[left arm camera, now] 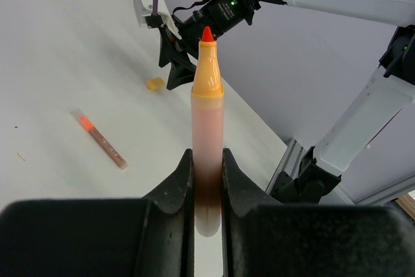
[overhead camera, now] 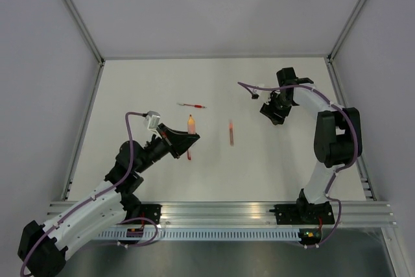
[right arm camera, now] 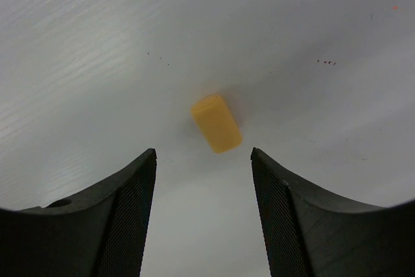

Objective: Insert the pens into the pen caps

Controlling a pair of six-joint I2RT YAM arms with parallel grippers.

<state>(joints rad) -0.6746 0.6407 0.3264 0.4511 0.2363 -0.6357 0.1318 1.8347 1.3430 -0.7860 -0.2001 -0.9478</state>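
Holding the orange pen [left arm camera: 207, 128] clamped in our left gripper [left arm camera: 207, 157], its red tip aimed toward the far side, we judge the step in hand to be fetching the matching cap. Our right gripper [right arm camera: 203, 154] hangs over the orange cap [right arm camera: 216, 122], which lies on its side on the table [right arm camera: 97, 43] at the far right, just beyond the fingertips. The jaws stand apart and touch nothing. The cap sits slanted to the jaws, so next we would likely turn the wrist a little, come down and close across its body, leaving the open end free. We cannot tell which end that is. A pinkish pen [overhead camera: 231, 133] and a red pen [overhead camera: 192, 105] lie between the arms.
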